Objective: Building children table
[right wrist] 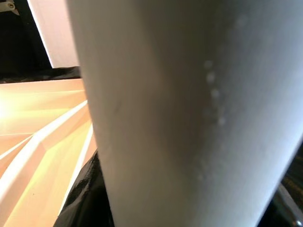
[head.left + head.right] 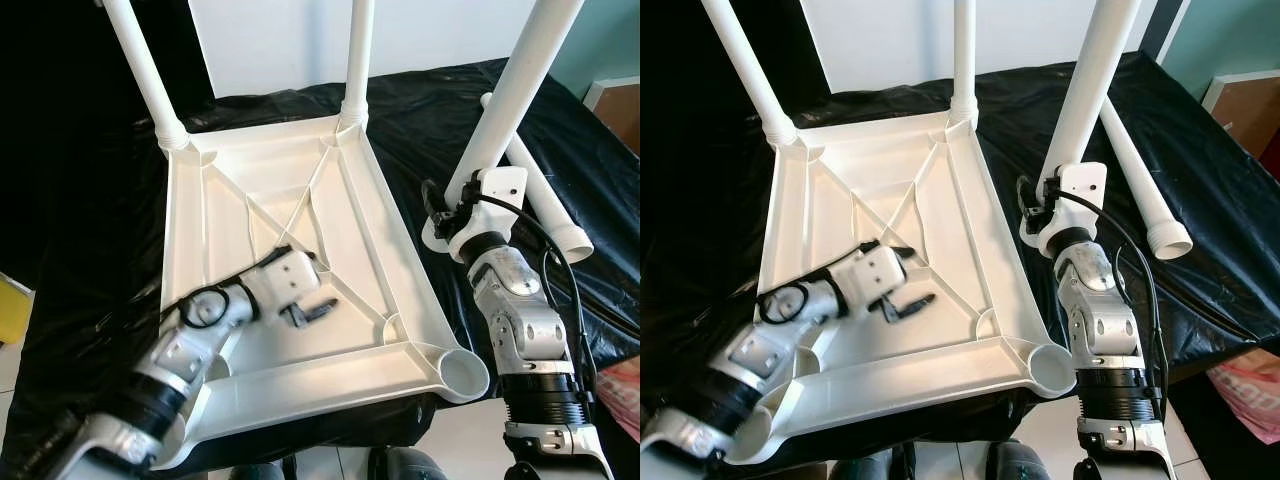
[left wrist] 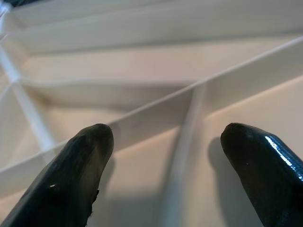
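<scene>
A white plastic table top (image 2: 372, 232) lies upside down on a black cloth. White legs stand in its two far corners, one on the left (image 2: 146, 78) and one on the right (image 2: 357, 55). My right gripper (image 2: 452, 215) is shut on a third leg (image 2: 515, 90), held nearly upright with its foot just outside the table's right rim. In the right wrist view that leg (image 1: 189, 113) is very close. A fourth leg (image 2: 545, 200) lies loose on the cloth behind. My left gripper (image 2: 315, 310) moves open just above the ribbed underside (image 3: 156, 80), empty. The near right corner socket (image 2: 463, 372) is open.
The black cloth (image 2: 90, 230) covers the whole work surface and drops off at the near edge. A yellow object (image 2: 10, 305) sits at the far left, a pink one (image 2: 625, 385) at the lower right, and a wooden box (image 2: 615, 100) at the back right.
</scene>
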{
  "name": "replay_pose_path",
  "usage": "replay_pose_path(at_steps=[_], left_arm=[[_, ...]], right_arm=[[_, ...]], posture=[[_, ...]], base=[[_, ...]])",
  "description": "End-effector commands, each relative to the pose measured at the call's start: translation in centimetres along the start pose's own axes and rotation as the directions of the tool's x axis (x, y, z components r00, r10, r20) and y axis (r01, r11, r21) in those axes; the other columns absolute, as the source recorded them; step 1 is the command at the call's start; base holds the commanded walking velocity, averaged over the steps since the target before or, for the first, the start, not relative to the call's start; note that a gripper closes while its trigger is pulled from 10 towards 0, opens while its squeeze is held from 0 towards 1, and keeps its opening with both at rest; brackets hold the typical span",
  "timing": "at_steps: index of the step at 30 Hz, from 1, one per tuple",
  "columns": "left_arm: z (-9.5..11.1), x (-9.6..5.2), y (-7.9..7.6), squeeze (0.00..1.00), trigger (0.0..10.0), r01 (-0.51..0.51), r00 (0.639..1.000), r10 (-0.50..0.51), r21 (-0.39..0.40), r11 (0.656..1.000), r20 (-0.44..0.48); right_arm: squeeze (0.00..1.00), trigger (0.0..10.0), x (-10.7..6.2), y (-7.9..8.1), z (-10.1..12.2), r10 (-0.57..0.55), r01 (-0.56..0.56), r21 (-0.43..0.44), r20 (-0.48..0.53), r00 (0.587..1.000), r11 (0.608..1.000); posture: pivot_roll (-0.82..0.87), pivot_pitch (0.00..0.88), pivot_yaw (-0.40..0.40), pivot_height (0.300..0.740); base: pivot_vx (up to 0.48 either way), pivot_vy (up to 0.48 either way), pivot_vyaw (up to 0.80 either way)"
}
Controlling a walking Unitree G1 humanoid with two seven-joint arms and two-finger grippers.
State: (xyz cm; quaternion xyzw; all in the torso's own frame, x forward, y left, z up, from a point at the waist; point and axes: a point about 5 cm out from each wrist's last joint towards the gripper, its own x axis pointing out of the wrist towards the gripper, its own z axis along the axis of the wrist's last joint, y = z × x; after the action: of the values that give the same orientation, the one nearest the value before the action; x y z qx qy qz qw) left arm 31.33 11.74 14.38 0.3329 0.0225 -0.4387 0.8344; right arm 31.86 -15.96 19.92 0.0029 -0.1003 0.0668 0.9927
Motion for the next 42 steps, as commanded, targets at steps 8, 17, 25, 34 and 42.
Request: replay_pose_path(at_steps=[8,17,25,34,42], left_arm=[[-1.7,0.1,3.1,0.0,10.0,-0.286,0.951,0.287,0.026,0.958,-0.115],[-1.3,1.2,5.3,0.0,10.0,-0.458,0.877,0.462,0.058,0.887,-0.133],[-1.2,1.7,8.1,0.0,10.0,-0.665,0.703,0.685,0.166,0.729,-0.191],[-0.4,1.6,9.1,0.0,10.0,-0.648,0.761,0.631,-0.147,0.747,-0.151],[0.9,2.0,7.8,0.0,10.0,-0.468,0.871,0.492,-0.3,0.832,0.007]], right_arm=[[0.0,10.0,-0.1,0.1,0.3,-0.001,0.001,-0.003,0.026,1.0,1.0],[0.0,10.0,0.1,0.3,0.5,0.004,-0.004,0.0,0.032,0.999,1.0],[0.0,10.0,-0.2,0.5,0.4,0.009,-0.01,0.003,0.032,0.999,1.0],[0.0,10.0,-0.6,0.8,0.1,0.009,-0.01,0.018,0.024,1.0,1.0],[0.0,10.0,-1.0,0.8,-0.2,0.014,-0.014,0.026,0.018,1.0,1.0]], posture=[[-0.01,0.138,-0.004,0.74],[-0.02,0.128,-0.004,0.74],[-0.04,0.121,0.006,0.74],[-0.04,0.117,0.019,0.74],[-0.04,0.116,0.019,0.74]], base=[[0.0,0.0,0.0],[0.0,0.0,0.0],[0.0,0.0,0.0],[0.0,0.0,0.0],[0.0,0.0,0.0]])
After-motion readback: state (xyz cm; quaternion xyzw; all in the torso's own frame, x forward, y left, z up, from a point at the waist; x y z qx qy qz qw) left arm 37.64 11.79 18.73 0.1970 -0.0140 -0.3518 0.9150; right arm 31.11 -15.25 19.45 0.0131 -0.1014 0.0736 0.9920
